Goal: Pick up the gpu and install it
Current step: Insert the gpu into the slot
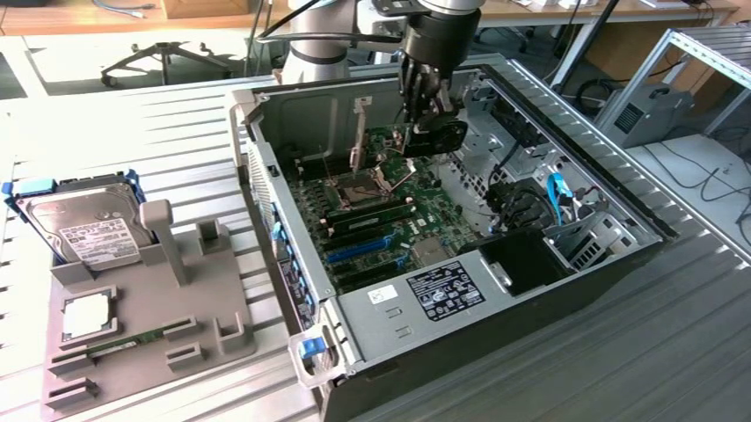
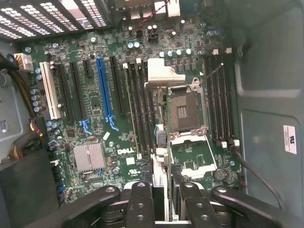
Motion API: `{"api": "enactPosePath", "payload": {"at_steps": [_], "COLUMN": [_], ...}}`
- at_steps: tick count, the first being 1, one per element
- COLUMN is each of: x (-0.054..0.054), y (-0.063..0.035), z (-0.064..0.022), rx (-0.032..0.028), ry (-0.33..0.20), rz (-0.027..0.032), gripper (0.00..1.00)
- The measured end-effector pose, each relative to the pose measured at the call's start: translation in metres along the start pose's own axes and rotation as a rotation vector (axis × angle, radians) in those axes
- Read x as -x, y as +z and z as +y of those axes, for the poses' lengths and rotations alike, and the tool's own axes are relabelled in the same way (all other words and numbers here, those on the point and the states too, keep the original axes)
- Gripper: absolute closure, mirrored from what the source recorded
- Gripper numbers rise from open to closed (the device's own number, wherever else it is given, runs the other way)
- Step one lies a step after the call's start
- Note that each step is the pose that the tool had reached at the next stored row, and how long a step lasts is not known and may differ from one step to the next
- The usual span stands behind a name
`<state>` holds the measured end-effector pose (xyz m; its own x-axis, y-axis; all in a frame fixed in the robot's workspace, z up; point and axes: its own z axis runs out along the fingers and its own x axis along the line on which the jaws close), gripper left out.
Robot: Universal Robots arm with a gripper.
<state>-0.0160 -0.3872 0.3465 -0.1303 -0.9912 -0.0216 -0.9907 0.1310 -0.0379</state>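
Note:
The gpu [image 1: 437, 137] hangs inside the open computer case [image 1: 493, 299], above the far end of the green motherboard [image 1: 388, 220]. My gripper [image 1: 420, 112] is shut on it from above. In the wrist view the gpu [image 2: 163, 142] shows edge-on as a thin card between my two black fingers [image 2: 141, 202], with its silver end bracket [image 2: 164, 76] pointing away. It hovers over the memory slots beside the open CPU socket [image 2: 183, 111]. The blue expansion slot [image 2: 104, 90] lies apart from the card, off to one side.
A grey fixture [image 1: 141, 325] on the table at the exterior view's left holds a silver hard drive [image 1: 88, 224], a processor chip [image 1: 88, 316] and a green memory stick [image 1: 123, 345]. Case walls, a drive cage and blue cables [image 1: 557, 189] surround the motherboard.

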Motion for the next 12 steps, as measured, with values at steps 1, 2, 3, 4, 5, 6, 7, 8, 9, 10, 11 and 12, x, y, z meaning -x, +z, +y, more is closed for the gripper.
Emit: {"api": "enactPosePath", "payload": {"at_steps": [1, 2, 3, 4, 5, 6, 7, 8, 9, 10, 11, 12], "x": [0.0, 0.0, 0.0, 0.0, 0.0, 0.0, 0.0, 0.0, 0.0, 0.0, 0.0, 0.0], "y": [0.0, 0.0, 0.0, 0.0, 0.0, 0.0, 0.0, 0.0, 0.0, 0.0, 0.0, 0.0], "z": [0.0, 0.0, 0.0, 0.0, 0.0, 0.0, 0.0, 0.0, 0.0, 0.0, 0.0, 0.0], "rx": [0.0002, 0.0004, 0.0007, 0.0009, 0.0012, 0.0015, 0.0017, 0.002, 0.0021, 0.0024, 0.0025, 0.0027], "ry": [-0.009, -0.016, -0.031, -0.043, -0.057, -0.069, -0.078, -0.09, -0.099, -0.109, -0.117, -0.128], "rz": [-0.0003, -0.0006, -0.0012, -0.0016, -0.0022, -0.0026, -0.0029, -0.0034, -0.0037, -0.0041, -0.0044, -0.0049], "gripper": [0.73, 0.73, 0.73, 0.73, 0.73, 0.73, 0.73, 0.73, 0.73, 0.73, 0.73, 0.73]}}
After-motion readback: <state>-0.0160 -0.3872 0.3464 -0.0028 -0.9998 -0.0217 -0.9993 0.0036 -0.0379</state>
